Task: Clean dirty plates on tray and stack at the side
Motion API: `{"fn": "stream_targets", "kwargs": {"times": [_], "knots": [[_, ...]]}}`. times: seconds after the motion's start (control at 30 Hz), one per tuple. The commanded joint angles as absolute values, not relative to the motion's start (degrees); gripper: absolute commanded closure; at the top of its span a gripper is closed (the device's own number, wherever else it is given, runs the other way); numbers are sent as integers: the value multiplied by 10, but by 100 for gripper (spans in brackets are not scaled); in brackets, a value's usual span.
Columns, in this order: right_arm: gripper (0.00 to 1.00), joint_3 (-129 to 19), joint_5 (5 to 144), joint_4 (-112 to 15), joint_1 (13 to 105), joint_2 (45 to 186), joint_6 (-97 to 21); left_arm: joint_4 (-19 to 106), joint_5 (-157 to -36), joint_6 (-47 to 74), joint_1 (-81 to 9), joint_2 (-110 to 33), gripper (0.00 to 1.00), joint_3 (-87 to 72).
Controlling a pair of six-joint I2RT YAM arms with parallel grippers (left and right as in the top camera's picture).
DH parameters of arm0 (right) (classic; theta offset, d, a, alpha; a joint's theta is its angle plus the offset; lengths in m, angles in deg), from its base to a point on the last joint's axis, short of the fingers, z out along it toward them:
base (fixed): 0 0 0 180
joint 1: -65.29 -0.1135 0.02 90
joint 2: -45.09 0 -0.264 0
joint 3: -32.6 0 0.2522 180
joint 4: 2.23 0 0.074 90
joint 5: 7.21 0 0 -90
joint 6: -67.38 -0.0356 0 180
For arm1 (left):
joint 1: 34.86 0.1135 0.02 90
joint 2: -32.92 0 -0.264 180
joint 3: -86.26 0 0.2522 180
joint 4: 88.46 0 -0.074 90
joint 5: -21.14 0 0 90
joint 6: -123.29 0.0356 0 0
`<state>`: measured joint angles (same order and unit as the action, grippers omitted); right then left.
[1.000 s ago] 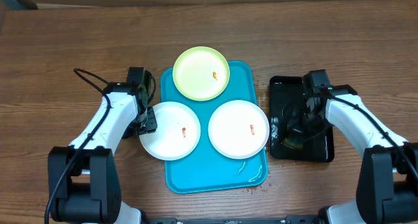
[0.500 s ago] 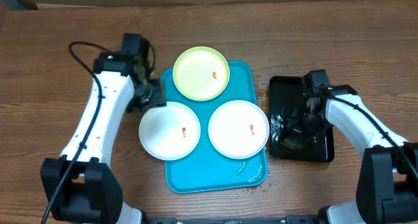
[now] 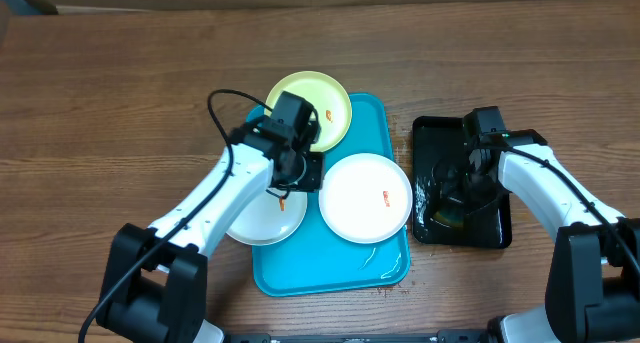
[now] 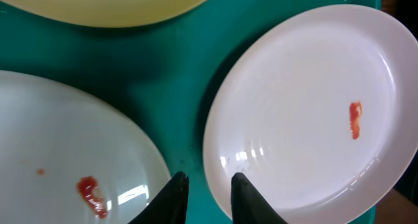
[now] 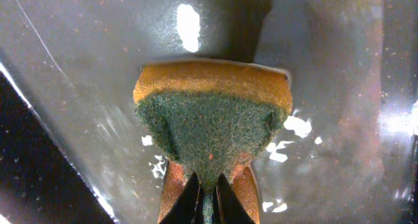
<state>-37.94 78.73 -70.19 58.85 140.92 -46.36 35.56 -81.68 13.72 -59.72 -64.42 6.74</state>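
Note:
Three dirty plates lie on the turquoise tray [image 3: 385,263]. The yellow-green plate [image 3: 325,103] is at the back. One white plate [image 3: 365,198] is at the right and the other white plate [image 3: 262,221] is at the left, partly under my left arm. My left gripper [image 3: 303,175] hovers open over the gap between the two white plates, holding nothing. In the left wrist view its fingertips [image 4: 179,179] straddle bare tray [image 4: 176,74] between the left plate [image 4: 65,139] and the right plate [image 4: 300,106]. My right gripper [image 5: 208,185] is shut on the sponge [image 5: 212,119].
The black tray [image 3: 490,228] stands right of the turquoise tray, wet, with foam flecks [image 5: 287,129]; my right gripper [image 3: 452,198] is inside it. Bare wooden table [image 3: 120,83] lies to the left and behind.
My left arm has swung from the table left of the tray to over the tray, between the two white plates. The right arm and sponge have not moved.

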Motion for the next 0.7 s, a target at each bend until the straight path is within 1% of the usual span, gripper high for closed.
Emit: {"fn": "stream_targets", "kwargs": {"times": [0.0,0.07,0.27,0.43,0.67], "knots": [[96,-395,786,-701,586,1402,-462,402,-840,131,-623,-645,89,92],[96,-395,786,-701,586,1402,-462,424,-840,131,-641,-646,96,95],[96,-395,786,-701,586,1402,-462,454,-839,124,-671,-683,96,95],[96,-395,786,-703,586,1402,-462,433,-838,114,-665,-722,96,95],[96,-395,786,-703,586,1402,-462,390,-815,114,-644,-725,96,88]]}}
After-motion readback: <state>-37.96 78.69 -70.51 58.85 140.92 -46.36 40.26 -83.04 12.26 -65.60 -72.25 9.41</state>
